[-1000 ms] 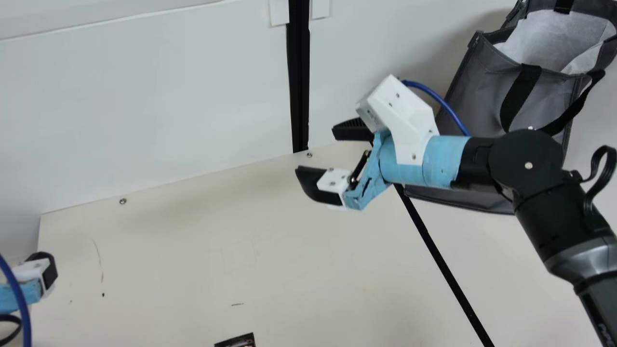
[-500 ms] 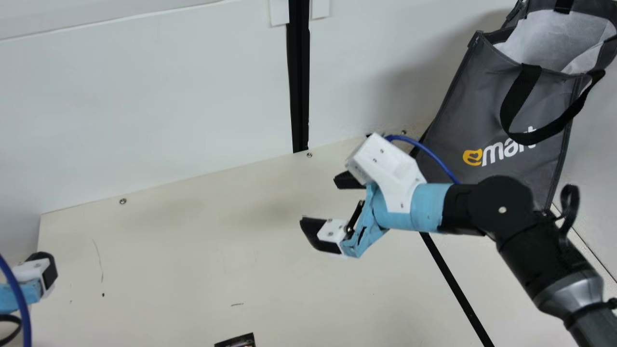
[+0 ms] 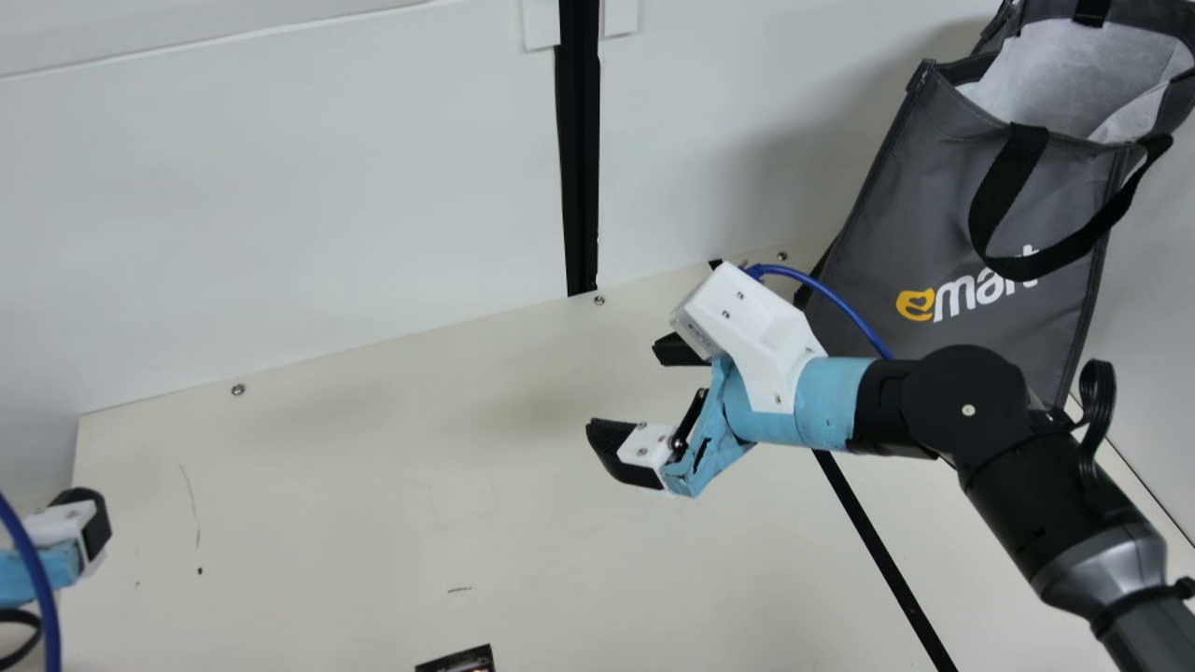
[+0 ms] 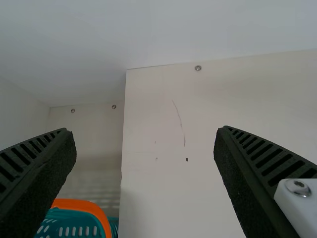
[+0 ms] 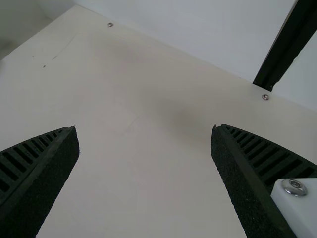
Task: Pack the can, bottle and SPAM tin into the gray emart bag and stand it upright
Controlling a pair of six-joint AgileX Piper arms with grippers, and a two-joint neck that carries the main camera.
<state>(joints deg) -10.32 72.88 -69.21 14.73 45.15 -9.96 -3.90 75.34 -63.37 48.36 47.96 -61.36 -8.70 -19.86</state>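
Across my views I see a cream table [image 3: 373, 523] with a black strip [image 3: 878, 551] along its right part, a black post [image 3: 579, 140] on the far white wall [image 3: 280, 205], and, past the table's left edge, an orange-rimmed teal basket [image 4: 81, 204].

Robotics lab, apparently: black jointed arm [image 3: 966, 401], screw-studded cream table [image 3: 355, 504], white walls [image 3: 299, 205].

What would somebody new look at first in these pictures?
Probably the gray emart bag, at the main view's upper right, its white lining showing. Next, the right tool, open, left of the bag there. Then the orange-rimmed teal basket, low in the left wrist view.
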